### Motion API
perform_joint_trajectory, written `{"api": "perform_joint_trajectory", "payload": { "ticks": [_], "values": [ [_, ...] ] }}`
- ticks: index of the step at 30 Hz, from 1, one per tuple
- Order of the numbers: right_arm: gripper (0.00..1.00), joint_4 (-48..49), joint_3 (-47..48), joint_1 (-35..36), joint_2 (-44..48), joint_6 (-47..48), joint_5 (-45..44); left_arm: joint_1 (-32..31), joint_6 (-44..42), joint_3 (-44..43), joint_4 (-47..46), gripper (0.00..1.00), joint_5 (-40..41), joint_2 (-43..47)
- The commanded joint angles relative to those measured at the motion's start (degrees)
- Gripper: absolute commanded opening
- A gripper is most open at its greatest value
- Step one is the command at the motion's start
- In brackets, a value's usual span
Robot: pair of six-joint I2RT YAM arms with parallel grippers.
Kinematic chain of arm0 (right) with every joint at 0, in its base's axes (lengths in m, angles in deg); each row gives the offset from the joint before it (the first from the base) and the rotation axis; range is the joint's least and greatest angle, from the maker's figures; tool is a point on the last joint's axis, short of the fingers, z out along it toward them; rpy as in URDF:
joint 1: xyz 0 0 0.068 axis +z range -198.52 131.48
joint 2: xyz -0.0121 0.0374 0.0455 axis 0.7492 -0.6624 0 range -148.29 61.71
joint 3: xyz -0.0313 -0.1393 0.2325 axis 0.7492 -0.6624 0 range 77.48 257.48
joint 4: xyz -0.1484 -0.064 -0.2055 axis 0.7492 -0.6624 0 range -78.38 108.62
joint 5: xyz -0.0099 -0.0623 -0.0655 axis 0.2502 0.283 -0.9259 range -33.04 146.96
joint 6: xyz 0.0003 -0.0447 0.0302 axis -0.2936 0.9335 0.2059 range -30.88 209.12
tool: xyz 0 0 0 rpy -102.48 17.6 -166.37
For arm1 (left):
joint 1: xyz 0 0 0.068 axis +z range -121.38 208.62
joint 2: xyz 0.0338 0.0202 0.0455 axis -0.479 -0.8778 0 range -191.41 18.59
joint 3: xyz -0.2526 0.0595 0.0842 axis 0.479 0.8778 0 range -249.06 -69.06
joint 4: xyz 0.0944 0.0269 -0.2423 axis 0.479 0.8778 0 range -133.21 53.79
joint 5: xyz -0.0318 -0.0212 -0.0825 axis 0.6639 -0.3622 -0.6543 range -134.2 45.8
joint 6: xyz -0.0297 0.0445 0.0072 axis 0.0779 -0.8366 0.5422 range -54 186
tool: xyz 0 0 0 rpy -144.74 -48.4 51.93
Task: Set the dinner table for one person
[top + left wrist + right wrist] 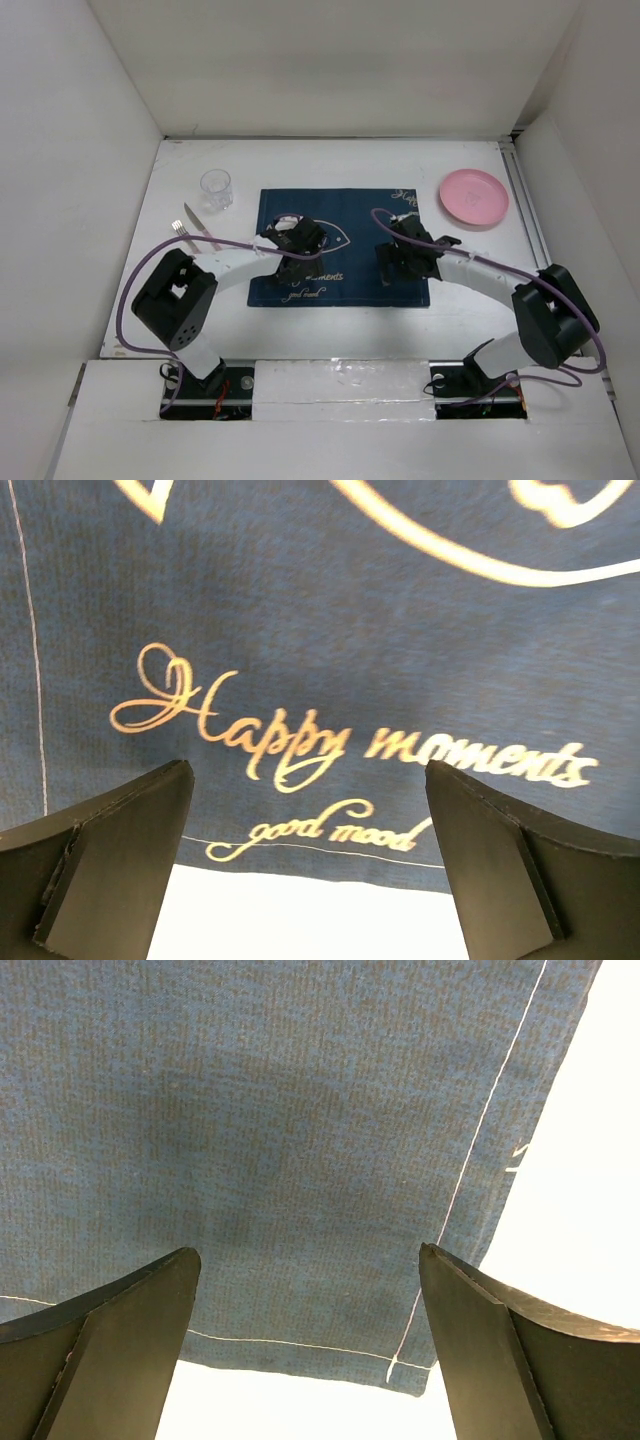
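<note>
Bench (340, 325): rigid, fixed, beneath everything; nothing to grasp.
Left pincer (297, 266): wide open, empty, over placemat (350, 215).
Right pincer (393, 262): wide open, empty.
Plate (474, 197): far right; probably stiff and slippery, so best gripped by the rim.

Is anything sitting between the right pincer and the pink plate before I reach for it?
Nothing visible: only bare dinner table lies between the open right pincer, over the placemat's near right corner, and the pink plate.
</note>
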Motion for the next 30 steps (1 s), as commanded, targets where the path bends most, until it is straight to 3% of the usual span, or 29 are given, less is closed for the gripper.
{"api": "perform_joint_trajectory", "payload": {
  "ticks": [1, 10, 15, 19, 22, 25, 30],
  "values": [
    [0.96, -0.59, 3.15, -0.48, 1.68, 1.19, 0.59, 0.1, -0.02, -3.46, 1.14, 1.0, -0.44, 3.23],
    [1.0, 3.26, 6.93, -5.21, 7.03, 3.56, 2.53, 0.1, -1.07, -9.61, 1.14, 1.0, -0.96, 6.48],
    [1.0, 8.2, 7.8, -16.98, 9.94, 3.57, 6.65, 0.88, -3.17, -12.43, -0.43, 1.0, -0.34, 9.64],
    [1.0, 3.65, 15.01, -26.56, 4.24, 3.56, 6.67, 8.25, -7.4, -14.44, -0.72, 1.0, -6.33, 14.64],
    [1.0, 1.44, 17.13, -34.12, 1.5, 1.81, 5.95, 11.16, -9.68, -16.47, 3.75, 1.0, -4.14, 17.2],
    [1.0, 6.96, 14.86, -41.66, 0.81, 0.49, 10.25, 12.49, -12.67, -19.54, 8.51, 1.0, 0.33, 19.58],
    [0.98, 8.82, 16.51, -49.51, -4.55, -1.88, 12.1, 12.49, -18.12, -16.14, 11.07, 1.0, 6.15, 24.75]
  ]
}}
